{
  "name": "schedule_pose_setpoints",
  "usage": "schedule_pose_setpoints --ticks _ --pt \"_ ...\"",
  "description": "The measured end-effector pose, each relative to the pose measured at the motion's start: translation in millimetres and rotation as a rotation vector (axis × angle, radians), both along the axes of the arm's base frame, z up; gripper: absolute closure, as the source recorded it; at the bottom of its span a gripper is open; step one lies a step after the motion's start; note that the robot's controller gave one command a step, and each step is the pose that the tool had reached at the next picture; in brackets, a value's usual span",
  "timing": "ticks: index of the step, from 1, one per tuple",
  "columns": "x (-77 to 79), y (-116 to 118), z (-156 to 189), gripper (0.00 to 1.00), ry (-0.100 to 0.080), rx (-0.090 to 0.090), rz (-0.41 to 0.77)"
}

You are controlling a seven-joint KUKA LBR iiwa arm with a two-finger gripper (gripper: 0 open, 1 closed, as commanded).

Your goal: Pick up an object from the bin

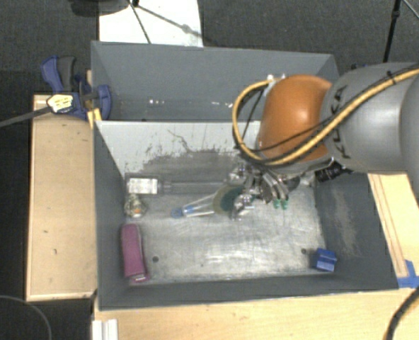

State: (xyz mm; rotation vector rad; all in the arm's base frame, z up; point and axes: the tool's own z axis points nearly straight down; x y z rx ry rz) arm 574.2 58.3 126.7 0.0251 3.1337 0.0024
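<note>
Your tool point(257, 194) hangs mid-bin point(216, 83), touching the dark-green end of a clear, blue-tipped tube point(199, 208). You cannot tell whether it is open or closed. The tube looks light, stiff and slippery, so grip it mid-length.

A purple block point(132, 252) lies along the left wall of the bin point(195, 83), near its front corner. Just behind it sits a small round clear piece point(133, 205), then a clear little box point(143, 186). A small blue piece point(325, 261) rests near the front right corner.
</note>
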Motion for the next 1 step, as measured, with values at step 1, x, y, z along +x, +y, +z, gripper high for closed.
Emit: schedule_pose_setpoints --ticks 1 --pt "2.1 -0.1 54.9 1.00 -0.001 0.000 -0.003"
